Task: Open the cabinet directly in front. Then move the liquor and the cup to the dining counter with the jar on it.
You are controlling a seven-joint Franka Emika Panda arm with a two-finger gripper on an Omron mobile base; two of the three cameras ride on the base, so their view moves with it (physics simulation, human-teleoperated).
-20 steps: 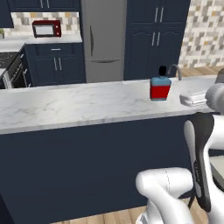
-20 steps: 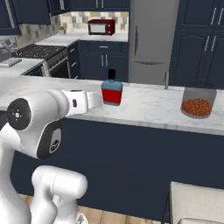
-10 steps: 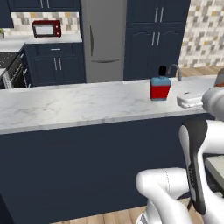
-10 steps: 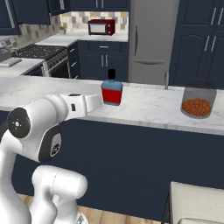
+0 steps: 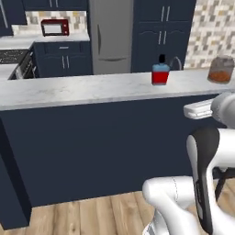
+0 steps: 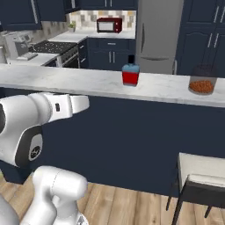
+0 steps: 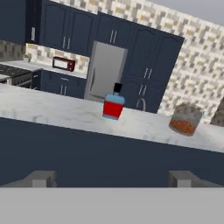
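The liquor (image 5: 160,75) (image 6: 130,75) (image 7: 113,105) stands upright on the dining counter (image 5: 82,89) (image 6: 66,79) (image 7: 52,109), nothing touching it. The jar (image 5: 220,69) (image 6: 202,81) (image 7: 184,119), with reddish-brown contents, sits further right on the same marble top. My gripper (image 7: 113,179) is open and empty, well back from the counter and level with its navy base; its fingertips (image 7: 41,178) are spread wide. The white hand juts forward in the base views (image 5: 199,110) (image 6: 72,104). The cup and the wide wall cabinet are out of view.
Behind the counter are a steel fridge (image 5: 112,36), a red microwave (image 5: 54,27) and a stove (image 6: 48,46). A stool with a pale seat (image 6: 202,173) stands at the counter's right. Wooden floor (image 5: 92,211) lies between me and the navy base.
The whole picture has shifted: the base has backed away from the dining counter, which now sits higher and farther. The arm has drawn back with it. The liquor stays put.
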